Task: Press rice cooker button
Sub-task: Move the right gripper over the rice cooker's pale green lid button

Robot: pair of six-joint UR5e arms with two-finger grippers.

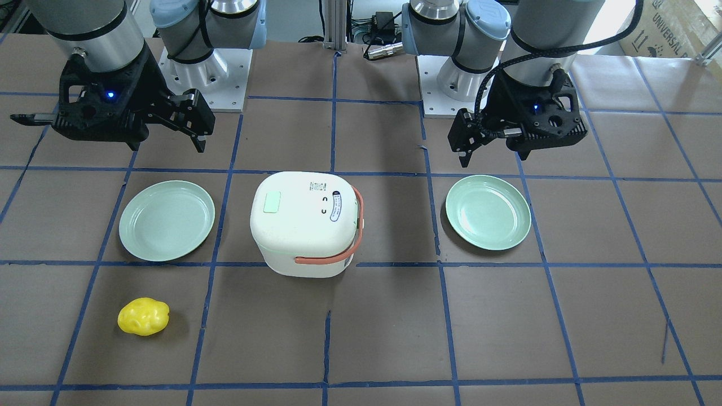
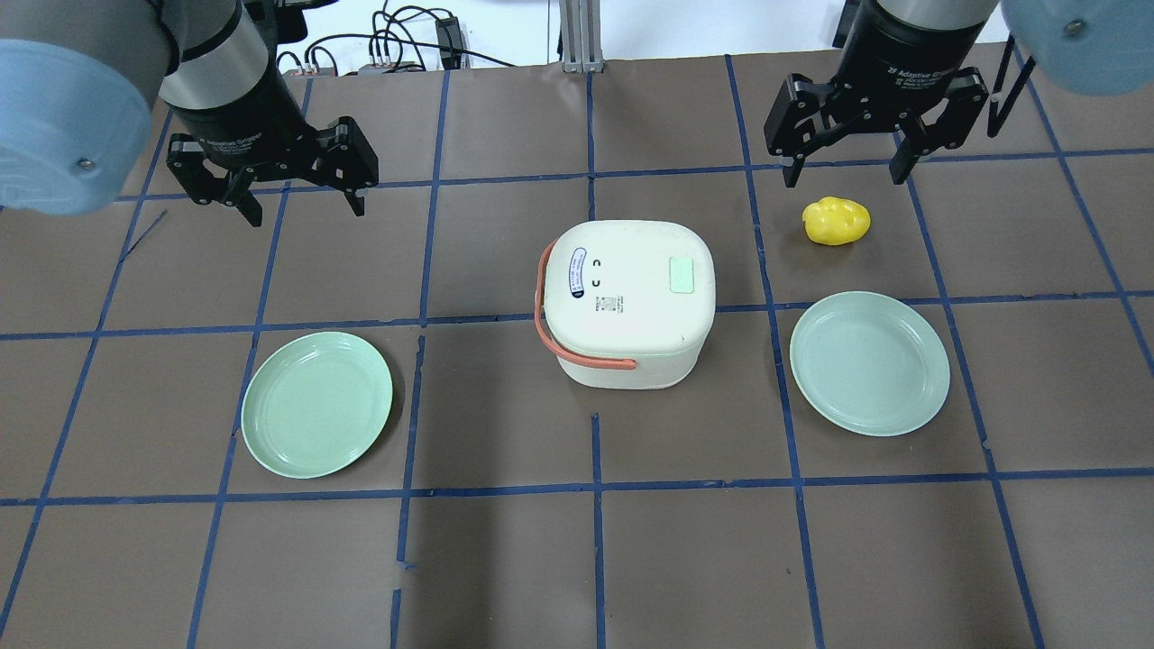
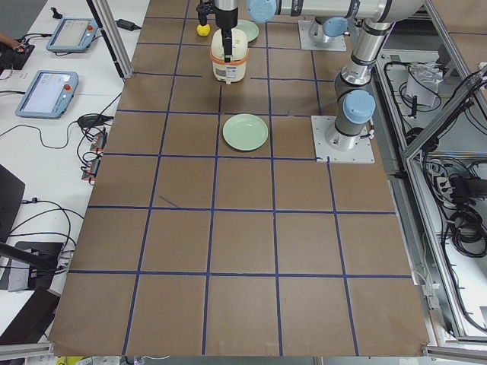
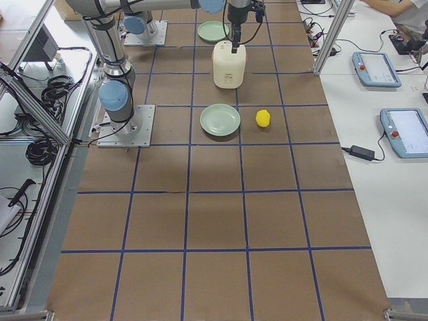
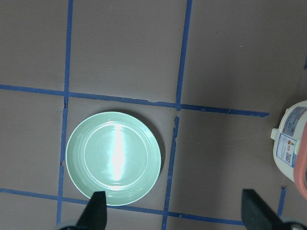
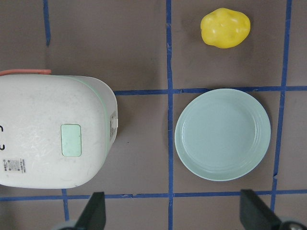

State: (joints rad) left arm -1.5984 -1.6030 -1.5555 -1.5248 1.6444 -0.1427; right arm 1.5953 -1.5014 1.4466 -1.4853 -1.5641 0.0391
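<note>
The white rice cooker (image 2: 631, 302) with an orange handle stands at the table's middle, also in the front view (image 1: 304, 223). Its pale green button (image 2: 682, 274) is on the lid, toward my right side, and also shows in the front view (image 1: 272, 202) and the right wrist view (image 6: 71, 140). My left gripper (image 2: 305, 209) is open and empty, raised above the table far left of the cooker. My right gripper (image 2: 846, 176) is open and empty, raised beyond the cooker's right. In the right wrist view its fingertips (image 6: 96, 213) frame the cooker's edge and a plate.
A green plate (image 2: 317, 403) lies left of the cooker, below my left gripper (image 5: 175, 215). Another green plate (image 2: 869, 362) lies right of it. A yellow lumpy object (image 2: 837, 221) lies under my right gripper. Blue tape lines grid the brown table.
</note>
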